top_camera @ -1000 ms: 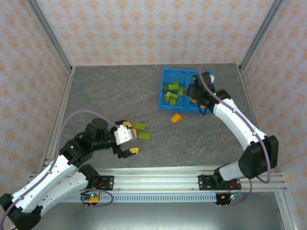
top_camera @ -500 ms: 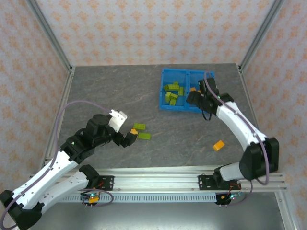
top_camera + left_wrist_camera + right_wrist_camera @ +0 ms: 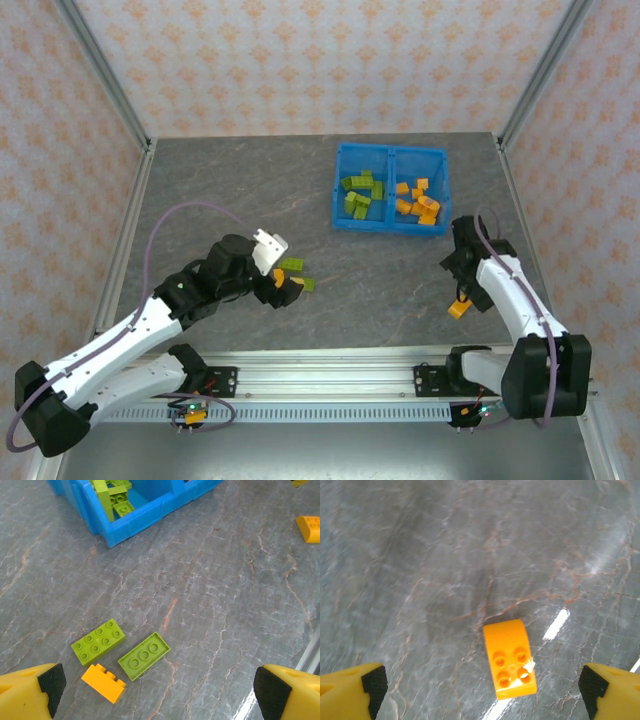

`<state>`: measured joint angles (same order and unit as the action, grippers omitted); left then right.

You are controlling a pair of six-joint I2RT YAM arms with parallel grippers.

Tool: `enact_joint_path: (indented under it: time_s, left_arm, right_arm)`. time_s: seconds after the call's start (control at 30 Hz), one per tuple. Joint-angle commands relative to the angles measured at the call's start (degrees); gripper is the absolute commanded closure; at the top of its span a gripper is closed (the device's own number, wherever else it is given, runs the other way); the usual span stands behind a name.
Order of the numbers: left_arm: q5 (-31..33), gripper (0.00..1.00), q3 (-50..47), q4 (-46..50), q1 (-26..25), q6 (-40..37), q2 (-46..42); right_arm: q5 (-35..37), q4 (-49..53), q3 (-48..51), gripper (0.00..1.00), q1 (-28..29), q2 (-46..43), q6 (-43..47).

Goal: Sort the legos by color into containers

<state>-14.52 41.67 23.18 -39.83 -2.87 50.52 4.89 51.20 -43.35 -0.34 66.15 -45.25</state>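
Three loose bricks lie near the middle of the grey marbled tabletop (image 3: 220,200): an eight-stud olive-green plastic brick (image 3: 98,641), an upside-down olive-green plastic brick (image 3: 144,655) just beside it, and a small orange plastic brick (image 3: 103,682) on their near side. The left gripper (image 3: 157,695) hangs over them, spread wide and holding nothing. Far right sits the bright blue rectangular plastic bin (image 3: 390,148), green pieces (image 3: 360,195) in its left compartment, orange pieces (image 3: 418,203) in its right. Near right, the right gripper (image 3: 482,695) hovers wide open and empty above a curved four-stud orange plastic brick (image 3: 510,658) lying on the table
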Motion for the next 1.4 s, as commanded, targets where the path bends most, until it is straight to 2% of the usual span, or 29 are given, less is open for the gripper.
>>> enact_joint_path:
  time_s: [0.0, 0.1, 0.2, 0.23, 0.33, 0.57, 0.63, 0.8, 0.93, 1.03, 1.13, 1.23, 1.37]
  left_arm:
    - [1.08, 0.0, 0.26, -1.85, -0.88, -0.56, -0.59]
    - [2.34, 0.0, -0.9, -1.81, -1.07, -0.64, -1.75]
    - [3.0, 0.0, -2.51, -2.78, -1.11, 0.13, -3.11]
    - [3.08, 0.0, -2.84, -2.7, -1.08, 0.31, -3.53]
    - [4.08, 0.0, -3.57, -2.08, -1.09, 0.13, -4.29]
    - [6.18, 0.0, -5.31, -1.72, -1.08, -1.24, -5.17]
    - [6.16, 0.0, -5.61, -2.13, -1.06, -1.92, -5.17]
    - [4.85, 0.0, -5.25, -3.02, -1.08, -2.75, -5.17]
    - [-0.34, 0.0, -5.24, -5.86, -1.07, -3.49, -6.0]
    - [-3.6, 0.0, -5.21, -8.48, -1.21, -3.99, -6.05]
    - [-4.63, 0.0, -4.85, -9.92, -1.16, -4.31, -5.58]
    - [-1.89, 0.0, -3.62, -9.66, -1.21, -1.31, -4.6]
    - [16.98, 0.01, 2.47, 1.55, -1.13, 15.44, 0.08]
  right_arm:
    - [-5.06, -1.62, 4.08, 0.01, -6.24, 0.7, -2.71]
    - [-10.92, -8.64, 8.16, 0.01, -10.61, 3.21, -2.85]
    - [-15.39, -14.54, 9.14, 0.0, -11.44, 8.73, -0.4]
    - [-17.46, -15.0, 8.59, 0.04, -11.46, 11.0, 0.58]
    - [-21.58, -17.59, 8.92, 0.18, -11.44, 15.23, 1.02]
    - [-21.6, -18.95, 10.31, 0.66, -11.44, 14.13, -0.35]
    - [-22.55, -18.62, 10.07, 0.77, -11.46, 12.98, -0.68]
    - [-23.43, -15.61, 7.49, 0.78, -9.61, 4.49, -0.47]
    - [-20.33, -13.38, 1.37, 0.79, -3.26, -5.28, -0.55]
    - [-18.36, -14.14, -5.03, 0.81, 1.26, -6.98, 0.79]
    - [-15.46, -15.87, -12.82, 0.81, 5.87, -2.49, 5.98]
    - [-14.28, -14.06, -23.89, 0.82, 7.97, 8.14, 13.92]
    - [-8.77, -10.13, -38.58, 0.84, 8.6, 23.93, 22.52]
